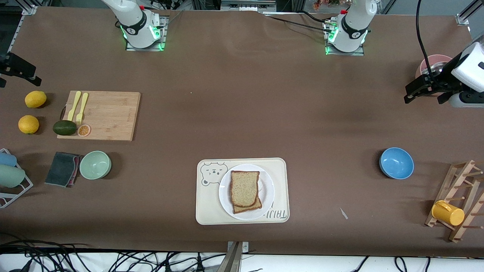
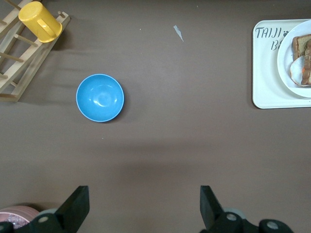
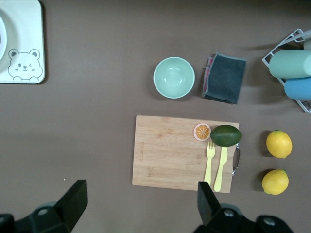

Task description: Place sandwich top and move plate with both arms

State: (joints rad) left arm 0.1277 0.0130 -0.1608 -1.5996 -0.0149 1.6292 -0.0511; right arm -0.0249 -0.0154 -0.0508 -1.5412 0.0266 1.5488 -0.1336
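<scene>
On the plate, the sandwich top lies flat over a darker slice, whose edge sticks out on the side nearer the front camera. Top slice's long axis runs toward/away from the front camera, slightly skewed against the slice below; which end carries the rounded corners is hard to make out. Plate sits on a cream tray with a bear drawing, near the front edge of the surface, midway between the two arms' ends.

Front view shows the full stack. Left wrist view cuts off most of the tray and plate, shows only a corner of the bread. Right wrist view catches just the bear corner of the tray, no bread.

Left gripper hangs over the left arm's end of the surface, above a pink bowl it partly hides; fingers wide apart, holding nothing. Blue bowl and wooden rack with yellow cup lie nearer the front camera than the pink bowl.

Right gripper is mostly cut off at the frame edge in the front view; its wrist view shows fingers apart and empty, over the right arm's end by the cutting board, which carries a fork, knife, avocado and orange slice. Two lemons, green bowl and dark cloth lie around it.
</scene>
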